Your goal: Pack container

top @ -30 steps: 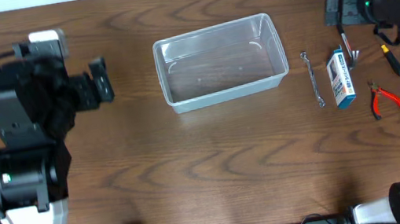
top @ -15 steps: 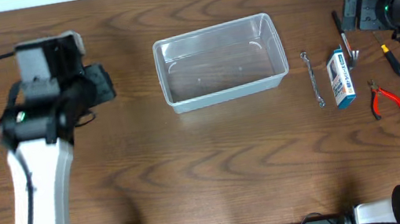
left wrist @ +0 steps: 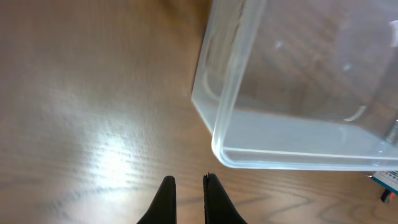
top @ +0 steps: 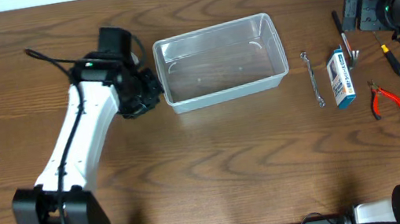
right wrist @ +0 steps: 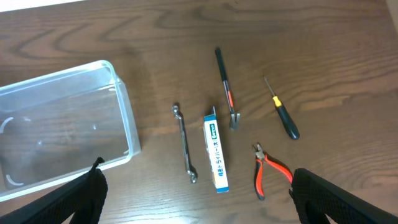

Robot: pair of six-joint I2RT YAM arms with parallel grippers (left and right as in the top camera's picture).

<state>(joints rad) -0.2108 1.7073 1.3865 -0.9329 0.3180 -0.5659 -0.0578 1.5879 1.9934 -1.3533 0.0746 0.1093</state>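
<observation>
1. Container [top: 221, 61]: a clear tub standing upright on the table [top: 217, 173], in the upper centre of the overhead view. Its long side runs left to right.
2. Left gripper [left wrist: 186, 182]: just beside the container's left end, near the front corner. The wrist view shows it apart from the rim. Its fingers are drawn almost together with nothing between them.
3. Right gripper [right wrist: 198, 169]: fingers spread wide and grasping nothing. It is held above the tools at the table's right side.
4. Wrench [top: 313, 79]: slim and metal, lying on the table near the container's right end, apart from it.
5. Box [top: 340, 79]: blue and white, just right of the wrench and roughly parallel to it.
6. Pliers [top: 382, 98]: red handles, right of the box, towards the front edge.
7. Screwdriver [top: 391, 59]: black handle with a yellow collar, behind the pliers.
8. Black tool [right wrist: 225, 87]: thin, with a red band, behind the box with one end close to it. Its kind cannot be told.
</observation>
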